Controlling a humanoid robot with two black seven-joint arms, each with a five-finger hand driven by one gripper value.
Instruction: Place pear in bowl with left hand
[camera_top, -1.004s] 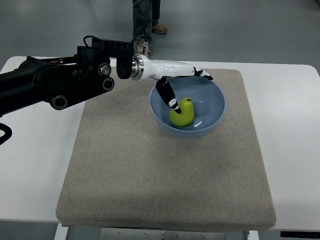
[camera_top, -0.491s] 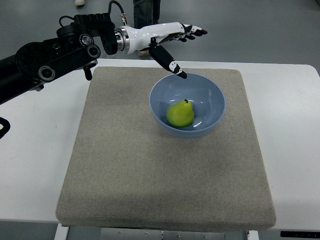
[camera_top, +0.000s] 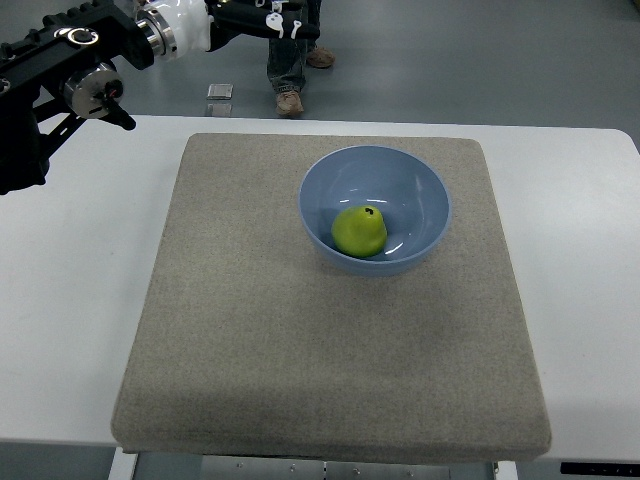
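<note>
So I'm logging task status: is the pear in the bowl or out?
In. The pear sits on the bottom of the blue bowl, with nothing touching it.

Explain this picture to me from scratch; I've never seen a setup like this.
This is one camera looking steeply down from a two-armed humanoid robot's own side. The black jointed thing at top left is its left arm, ending in the left hand, raised beyond the table's far edge; its fingers are open, and it holds nothing visible. On the white table lies a grey mat. On it stands a blue bowl with a green pear inside. A person's legs stand behind. The right arm is out of view.
</note>
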